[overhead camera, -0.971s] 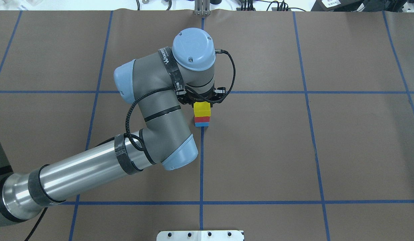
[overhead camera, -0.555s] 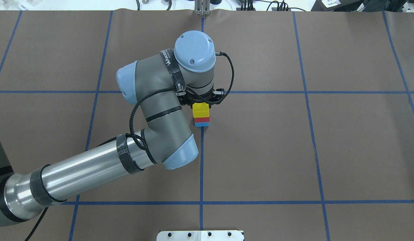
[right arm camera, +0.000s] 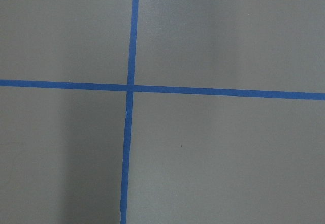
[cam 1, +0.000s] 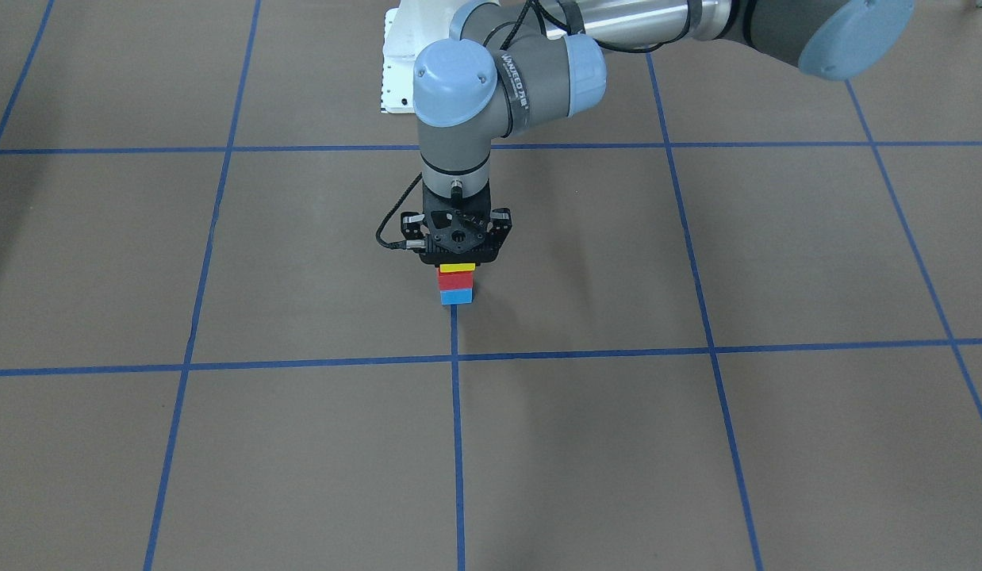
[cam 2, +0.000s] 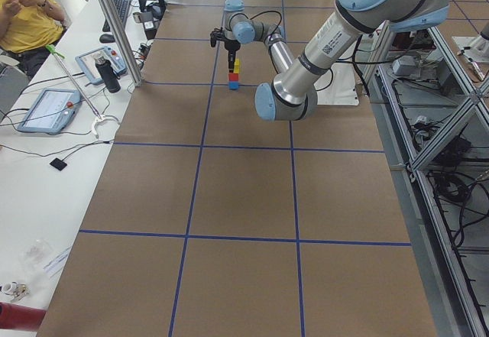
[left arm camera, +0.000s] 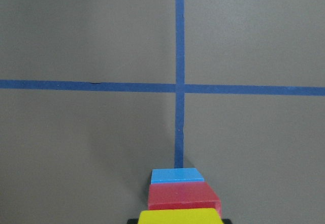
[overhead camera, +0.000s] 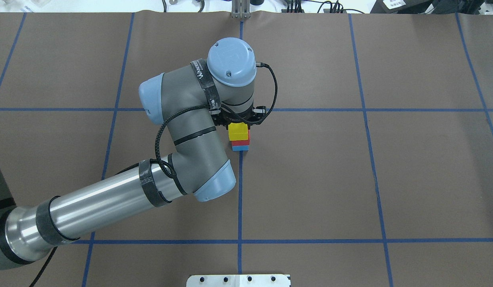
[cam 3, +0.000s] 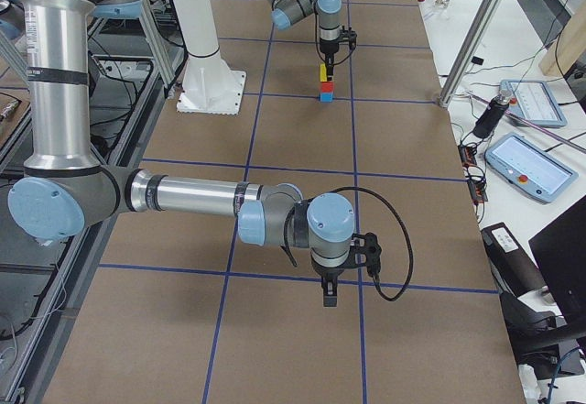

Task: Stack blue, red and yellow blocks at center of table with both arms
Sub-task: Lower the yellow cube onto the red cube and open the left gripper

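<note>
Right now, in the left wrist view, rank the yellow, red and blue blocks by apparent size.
Red plastic block
Yellow plastic block, cropped at the edge
Blue plastic block, farthest; true sizes unsure

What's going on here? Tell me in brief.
The left gripper is down over three stacked blocks on the middle tape line of the table. The blue block is at the bottom, the red block is on it, and the yellow block is on top. The gripper sits right at the yellow block, and it is clamped on it. The right gripper hangs far off over bare table, with no block near it.
</note>
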Available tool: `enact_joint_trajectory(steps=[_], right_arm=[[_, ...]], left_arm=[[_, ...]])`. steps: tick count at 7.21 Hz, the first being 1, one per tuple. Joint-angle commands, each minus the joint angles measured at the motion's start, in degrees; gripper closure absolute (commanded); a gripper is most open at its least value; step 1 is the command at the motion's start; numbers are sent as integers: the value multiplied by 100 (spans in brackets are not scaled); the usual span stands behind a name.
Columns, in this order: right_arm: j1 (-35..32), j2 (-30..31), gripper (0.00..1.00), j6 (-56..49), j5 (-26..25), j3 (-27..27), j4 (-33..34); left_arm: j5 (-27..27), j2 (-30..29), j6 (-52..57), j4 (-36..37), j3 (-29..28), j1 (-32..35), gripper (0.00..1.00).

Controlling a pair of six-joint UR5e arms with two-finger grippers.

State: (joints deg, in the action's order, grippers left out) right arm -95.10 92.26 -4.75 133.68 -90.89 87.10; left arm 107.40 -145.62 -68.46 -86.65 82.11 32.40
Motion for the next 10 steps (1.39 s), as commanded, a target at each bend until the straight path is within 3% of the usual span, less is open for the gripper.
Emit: enact_joint_trajectory(steps=[1,3,7,9,10], right_arm=[[-9,-7,0,0,0,1,0],[0,-7,0,0,0,1,0],[0,-7,0,0,0,1,0],[0,-7,0,0,0,10,9],[0,-7,0,0,0,10,0]], left_arm=[[0,-19,0,-1,6,-6,71],[0,-11,0,-1,6,-32,63],[-157,-2,9,-18,-2,-76,37],[-158,-11,9,-27,6,-94,34],[-158,-19,52,-44,6,-103,25]])
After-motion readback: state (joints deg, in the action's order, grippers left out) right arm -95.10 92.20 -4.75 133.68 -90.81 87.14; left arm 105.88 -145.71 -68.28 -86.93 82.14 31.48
